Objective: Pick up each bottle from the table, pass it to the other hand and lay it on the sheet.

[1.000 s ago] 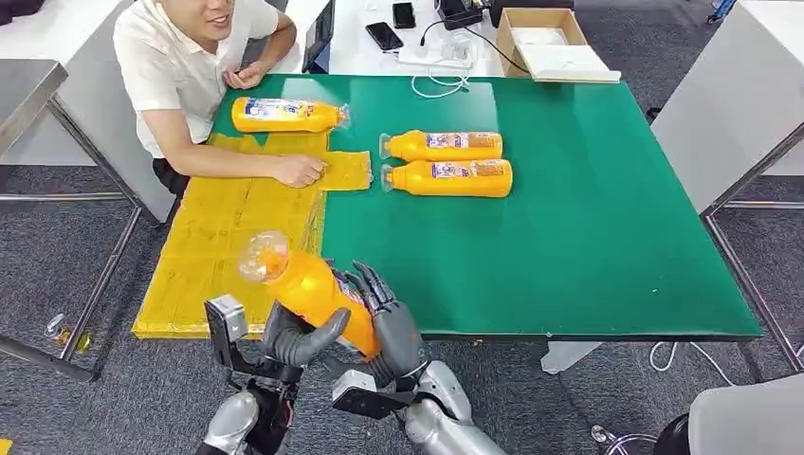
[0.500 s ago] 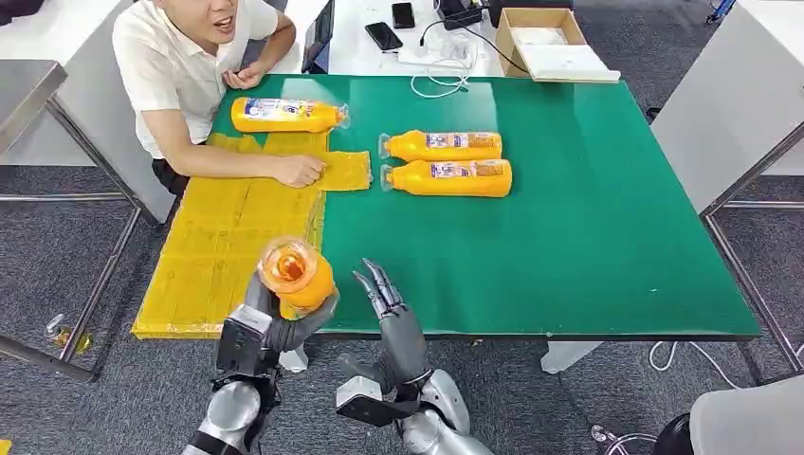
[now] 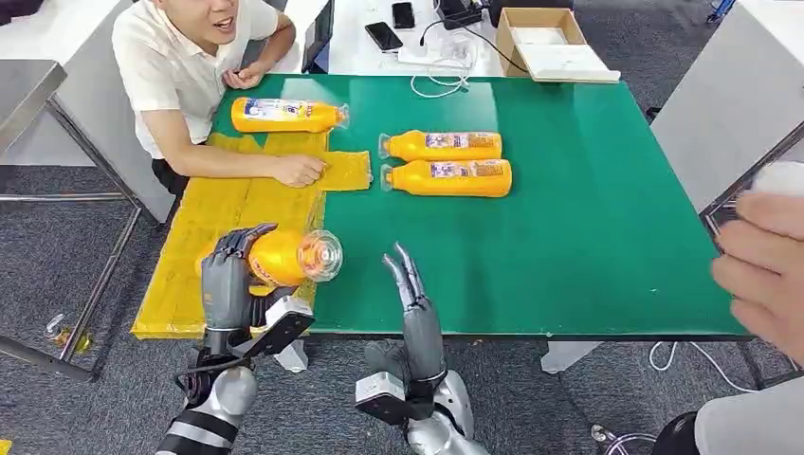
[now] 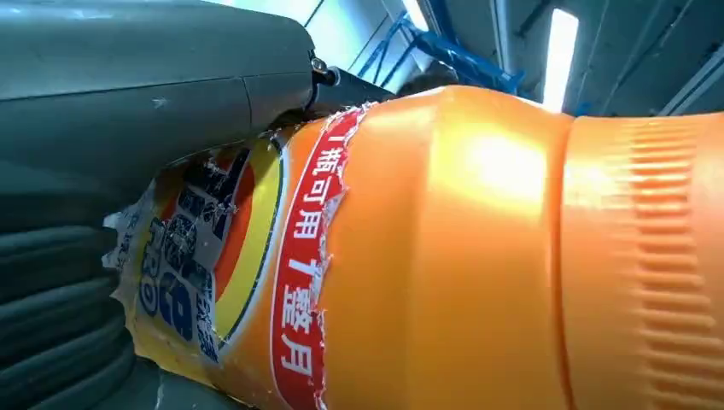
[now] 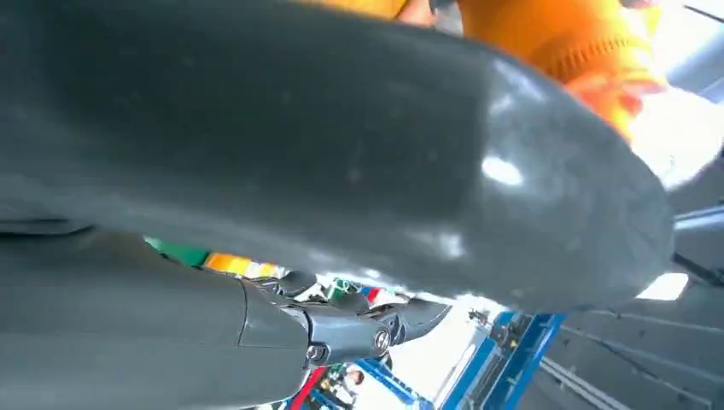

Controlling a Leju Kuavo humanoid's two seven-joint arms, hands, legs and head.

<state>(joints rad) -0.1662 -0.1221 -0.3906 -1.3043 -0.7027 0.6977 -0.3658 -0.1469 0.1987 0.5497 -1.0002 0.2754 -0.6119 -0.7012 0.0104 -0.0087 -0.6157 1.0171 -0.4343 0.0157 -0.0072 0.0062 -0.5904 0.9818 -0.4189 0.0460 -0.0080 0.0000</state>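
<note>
My left hand (image 3: pixel 230 277) grips an orange bottle (image 3: pixel 280 258) above the near part of the yellow sheet (image 3: pixel 213 237), clear cap end pointing right. The left wrist view has the bottle's orange body and torn label (image 4: pixel 444 256) close up against the hand. My right hand (image 3: pixel 417 308) stands empty by the table's front edge, fingers straight and pointing up. Another orange bottle (image 3: pixel 284 115) lies at the sheet's far end. Two more bottles (image 3: pixel 441 145) (image 3: pixel 447 177) lie side by side on the green table (image 3: pixel 588 218).
A person in a white shirt (image 3: pixel 194 66) sits at the far left, one hand (image 3: pixel 299 170) resting on the sheet. Another person's hand (image 3: pixel 763 270) comes in at the right edge. Phones, cables and a cardboard box (image 3: pixel 545 43) lie on the white table behind.
The bottle went from both hands into my left alone, swung left over the sheet and tipped level. My right hand let go and straightened. A person's hand appeared at the right edge.
</note>
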